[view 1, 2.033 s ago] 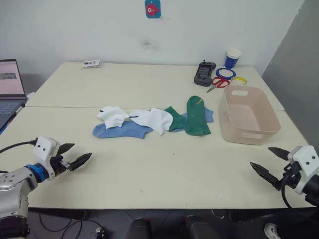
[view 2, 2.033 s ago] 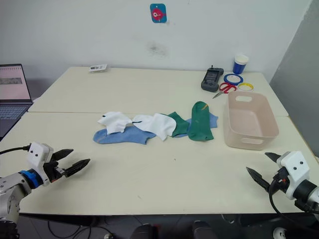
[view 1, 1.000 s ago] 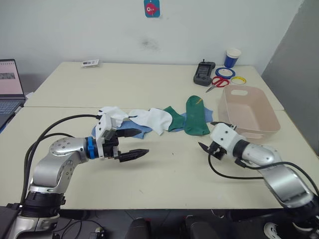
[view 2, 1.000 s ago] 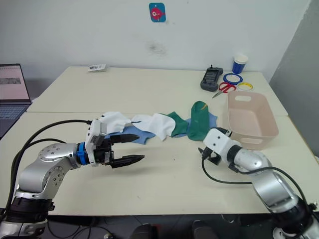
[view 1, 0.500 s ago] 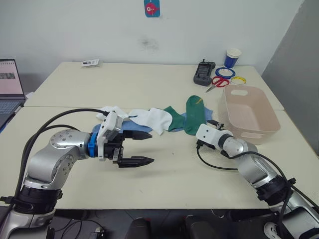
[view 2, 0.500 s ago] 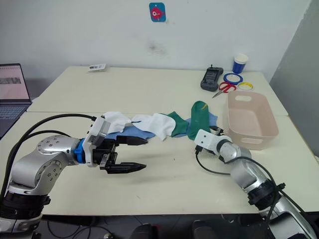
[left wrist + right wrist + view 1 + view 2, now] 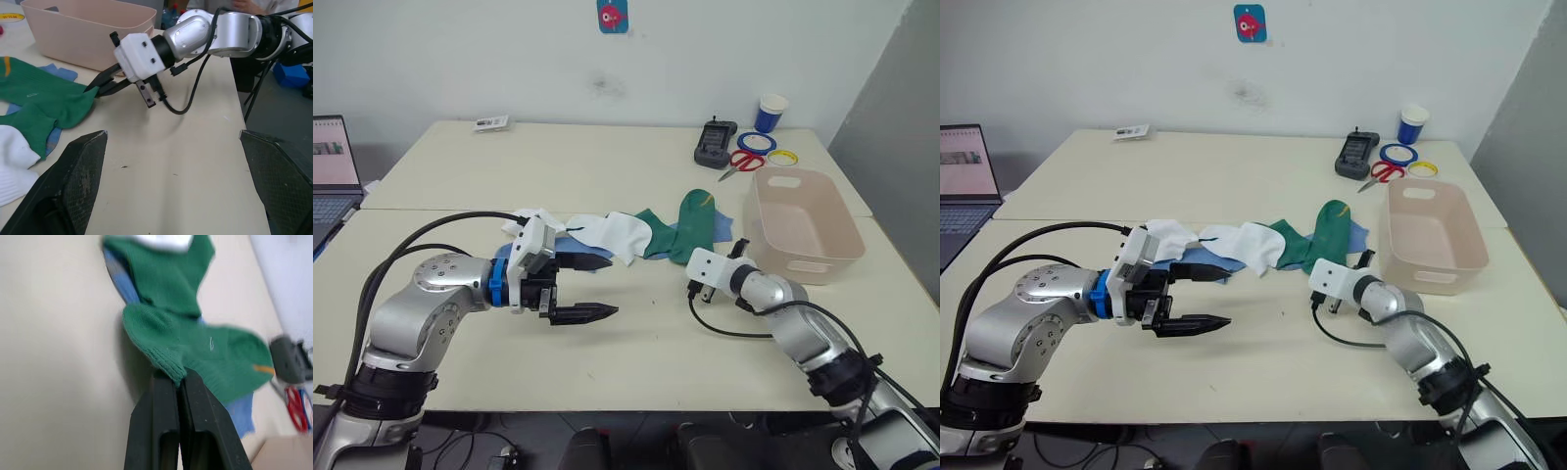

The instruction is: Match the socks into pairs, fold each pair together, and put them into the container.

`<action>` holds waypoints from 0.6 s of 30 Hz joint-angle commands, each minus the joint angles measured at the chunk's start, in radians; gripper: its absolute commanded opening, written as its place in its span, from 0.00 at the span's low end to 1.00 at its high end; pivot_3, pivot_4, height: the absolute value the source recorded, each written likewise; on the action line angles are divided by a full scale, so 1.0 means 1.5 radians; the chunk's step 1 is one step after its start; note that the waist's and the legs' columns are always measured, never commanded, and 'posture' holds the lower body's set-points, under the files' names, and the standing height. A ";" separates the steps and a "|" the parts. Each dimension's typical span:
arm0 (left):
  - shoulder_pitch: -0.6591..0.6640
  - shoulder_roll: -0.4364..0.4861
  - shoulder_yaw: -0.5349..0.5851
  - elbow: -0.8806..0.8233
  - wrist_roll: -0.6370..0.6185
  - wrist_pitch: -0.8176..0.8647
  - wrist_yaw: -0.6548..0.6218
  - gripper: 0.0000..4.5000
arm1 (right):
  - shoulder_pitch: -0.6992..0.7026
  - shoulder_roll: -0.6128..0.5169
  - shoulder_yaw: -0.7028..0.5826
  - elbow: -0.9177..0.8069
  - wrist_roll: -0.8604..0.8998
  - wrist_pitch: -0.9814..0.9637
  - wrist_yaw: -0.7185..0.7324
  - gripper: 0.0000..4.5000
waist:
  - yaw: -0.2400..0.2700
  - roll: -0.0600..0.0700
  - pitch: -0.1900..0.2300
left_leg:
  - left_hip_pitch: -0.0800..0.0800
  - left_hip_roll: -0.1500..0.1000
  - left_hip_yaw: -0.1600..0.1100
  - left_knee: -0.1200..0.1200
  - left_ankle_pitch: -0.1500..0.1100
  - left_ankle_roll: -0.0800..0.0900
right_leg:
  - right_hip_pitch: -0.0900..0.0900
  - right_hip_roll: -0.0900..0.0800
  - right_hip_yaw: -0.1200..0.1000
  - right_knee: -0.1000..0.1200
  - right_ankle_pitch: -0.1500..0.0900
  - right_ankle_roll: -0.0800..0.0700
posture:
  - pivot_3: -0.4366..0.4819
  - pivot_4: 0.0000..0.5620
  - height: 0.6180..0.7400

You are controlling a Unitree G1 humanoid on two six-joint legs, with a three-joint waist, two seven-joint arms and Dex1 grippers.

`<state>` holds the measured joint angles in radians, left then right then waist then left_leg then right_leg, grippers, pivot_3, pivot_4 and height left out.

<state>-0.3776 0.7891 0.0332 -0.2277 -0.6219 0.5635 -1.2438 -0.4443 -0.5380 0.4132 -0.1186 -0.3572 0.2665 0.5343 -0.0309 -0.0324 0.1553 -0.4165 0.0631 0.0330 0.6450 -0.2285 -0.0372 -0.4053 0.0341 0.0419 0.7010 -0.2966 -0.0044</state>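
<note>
Right now, far left of the frame, a laptop (image 7: 333, 176) sits at the table edge, screen lit. Left gripper (image 7: 595, 287), black two-finger, hangs over the cream tabletop (image 7: 626, 362) left of centre, fingers spread wide, empty, just below the sock row. Row runs across mid-frame: crumpled white ankle sock (image 7: 533, 223), light blue ankle sock (image 7: 1197, 264) under it w/ another white sock (image 7: 617, 233) on top, then two dark green ankle socks (image 7: 697, 227) overlapping, one w/ a yellow mark, second blue sock peeking out behind. Right gripper (image 7: 177, 379), centre-right, has its fingers pressed together on the near hem of a green sock — wrist view shows cloth pinched at the tips. Pale pink-beige rectangular plastic bin (image 7: 803, 230) stands right of the socks, nothing in it. Handset, scissors, tape rings and blue paper cup (image 7: 770, 113) upper right.

Looks like step one: pairing, greens first. Next move prob. needs the pinched sock drawn onto its mate w/o dragging the blue one along.
</note>
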 commanded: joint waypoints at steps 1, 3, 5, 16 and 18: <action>-0.013 0.016 0.013 0.000 -0.001 0.001 0.000 1.00 | 0.079 -0.076 -0.027 -0.159 0.075 -0.063 0.111 0.01 | 0.002 0.000 0.000 | 0.000 0.000 0.000 0.000 0.000 0.000 | 0.000 0.000 0.000 0.000 0.000 0.000 | 0.48 0.27 0.93; -0.015 0.021 0.012 0.005 0.000 0.003 -0.003 1.00 | 0.144 -0.128 -0.040 -0.230 0.118 -0.077 0.167 0.01 | 0.005 0.000 0.000 | 0.000 0.000 -0.001 0.000 0.000 0.000 | 0.000 0.000 -0.001 -0.001 0.000 0.000 | 0.48 0.27 0.93; -0.017 0.026 0.010 0.011 0.000 0.002 -0.008 1.00 | 0.198 -0.169 -0.061 -0.279 0.150 -0.084 0.202 0.01 | 0.004 0.000 0.000 | 0.000 0.000 0.000 0.000 0.000 0.000 | 0.000 0.000 -0.001 -0.001 0.000 0.000 | 0.48 0.27 0.93; -0.043 0.027 -0.021 0.037 0.004 0.019 -0.035 1.00 | 0.302 -0.233 -0.129 -0.395 0.206 0.010 0.259 0.11 | -0.001 -0.001 0.000 | 0.001 0.000 0.000 0.000 0.000 0.000 | 0.001 0.001 0.000 0.000 0.000 0.000 | 0.48 0.27 0.93; -0.052 0.011 -0.025 0.028 -0.011 0.054 -0.008 1.00 | 0.321 -0.230 -0.157 -0.446 0.250 0.068 0.264 0.21 | 0.001 -0.001 0.000 | 0.001 0.000 0.000 0.000 0.000 0.000 | 0.001 0.000 0.000 0.000 0.000 0.000 | 0.48 0.27 0.93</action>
<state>-0.4324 0.8160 0.0002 -0.1587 -0.6164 0.6139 -1.2802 0.0299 -0.8852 0.2292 -0.6972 -0.0414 0.3144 0.9200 -0.0298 -0.0332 0.1560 -0.4157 0.0631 0.0323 0.6454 -0.2285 -0.0372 -0.4044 0.0347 0.0412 0.7006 -0.2967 -0.0044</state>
